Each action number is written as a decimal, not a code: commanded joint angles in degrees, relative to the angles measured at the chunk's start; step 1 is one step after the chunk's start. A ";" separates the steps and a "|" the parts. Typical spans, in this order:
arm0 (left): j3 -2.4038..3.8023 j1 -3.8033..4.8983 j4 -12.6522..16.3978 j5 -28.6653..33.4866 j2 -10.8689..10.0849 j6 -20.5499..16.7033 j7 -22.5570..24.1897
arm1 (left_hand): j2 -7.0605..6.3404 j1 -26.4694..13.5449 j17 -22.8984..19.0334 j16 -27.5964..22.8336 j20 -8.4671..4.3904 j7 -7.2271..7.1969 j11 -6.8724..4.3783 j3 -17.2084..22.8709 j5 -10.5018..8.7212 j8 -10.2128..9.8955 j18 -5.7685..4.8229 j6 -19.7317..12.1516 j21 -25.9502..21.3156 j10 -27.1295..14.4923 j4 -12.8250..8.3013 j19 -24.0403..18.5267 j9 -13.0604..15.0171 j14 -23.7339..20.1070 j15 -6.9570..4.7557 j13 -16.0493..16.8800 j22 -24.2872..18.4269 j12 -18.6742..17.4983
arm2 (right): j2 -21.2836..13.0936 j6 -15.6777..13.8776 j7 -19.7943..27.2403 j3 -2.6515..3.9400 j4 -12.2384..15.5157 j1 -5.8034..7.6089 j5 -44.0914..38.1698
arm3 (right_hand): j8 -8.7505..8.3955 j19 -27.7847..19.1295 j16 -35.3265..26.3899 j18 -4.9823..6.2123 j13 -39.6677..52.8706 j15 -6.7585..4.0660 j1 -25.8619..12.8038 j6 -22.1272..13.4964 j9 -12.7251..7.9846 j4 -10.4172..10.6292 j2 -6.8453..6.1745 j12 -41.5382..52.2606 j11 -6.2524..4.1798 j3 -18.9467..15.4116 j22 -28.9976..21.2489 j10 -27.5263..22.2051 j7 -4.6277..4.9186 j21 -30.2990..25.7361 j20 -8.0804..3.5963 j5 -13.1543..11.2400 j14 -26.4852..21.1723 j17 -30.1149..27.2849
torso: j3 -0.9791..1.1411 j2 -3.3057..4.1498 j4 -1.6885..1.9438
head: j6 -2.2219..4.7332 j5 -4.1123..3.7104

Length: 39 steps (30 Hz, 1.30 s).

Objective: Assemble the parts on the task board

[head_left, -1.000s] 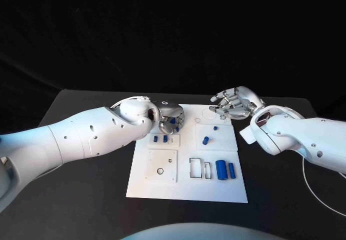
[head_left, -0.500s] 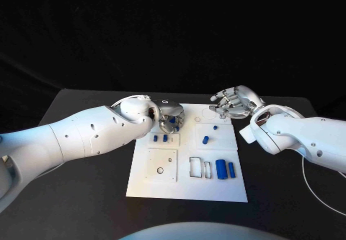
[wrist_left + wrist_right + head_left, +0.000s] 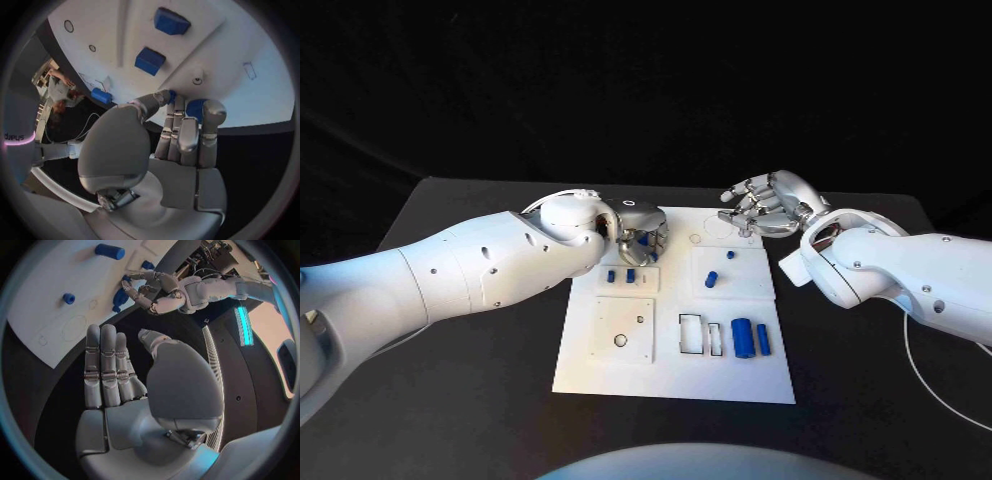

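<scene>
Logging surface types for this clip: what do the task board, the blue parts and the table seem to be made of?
Task board: looks like matte white plastic or painted sheet, with an even tone, no glare and cleanly cut outlines.
Blue parts: probably moulded or printed plastic, with a uniform saturated colour and a soft sheen.
Table: a dull black top without reflections; whether laminate, cloth or a mat cannot be told.

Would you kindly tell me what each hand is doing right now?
Left hand: fingers pinch a small blue part over the task board.
Right hand: open, fingers straight, holding nothing.
</scene>
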 commanded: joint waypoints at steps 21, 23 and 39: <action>1.80 -0.36 5.53 2.01 -5.24 -5.24 0.98 | 0.14 -0.53 -0.12 0.23 -0.11 0.13 0.20 0.18 1.34 -0.28 -0.76 0.42 1.81 2.20 -0.87 1.25 0.16 1.26 0.02 -0.63 6.14 -2.83 | 0.07 0.44 0.71 0.01 -0.30 -0.02 -0.58 | 0.35 0.45 -0.31 0.22 -0.08 0.13 -0.35 -0.25 0.05 -0.45 0.32 -0.16 0.07 0.02 -0.08 -0.19 0.11 -0.41 0.01 0.41 0.21 0.12 | 0.03 -0.20 0.15 | 0.47 0.46; 2.03 -0.35 6.44 2.32 -6.12 -5.43 0.98 | 0.09 -0.58 -0.13 0.23 -0.11 0.13 0.20 0.14 1.33 -0.28 -0.77 0.44 1.83 2.25 -0.87 1.26 0.17 1.28 0.01 -0.64 6.15 -2.91 | 0.06 0.46 0.71 0.01 -0.35 -0.02 -0.58 | 0.35 0.45 -0.31 0.22 -0.08 0.13 -0.35 -0.25 0.05 -0.45 0.32 -0.16 0.07 0.02 -0.08 -0.19 0.11 -0.41 0.01 0.41 0.21 0.12 | 0.01 -0.16 0.13 | 0.53 0.55; 2.43 -0.53 9.34 4.32 -11.81 -3.84 0.09 | -0.06 -0.84 -0.53 0.10 -0.13 0.06 0.16 -0.04 1.25 -0.25 -0.72 0.61 1.63 2.58 -0.83 1.18 0.23 1.24 -0.02 -0.69 6.07 -3.31 | -0.23 0.57 0.76 0.01 -0.37 -0.06 -0.58 | 0.36 0.47 -0.36 0.22 -0.12 0.13 -0.35 -0.25 0.05 -0.49 0.34 -0.16 0.07 0.07 -0.11 -0.20 0.11 -0.42 0.01 0.44 0.23 0.17 | -0.08 -0.13 0.24 | 0.51 0.50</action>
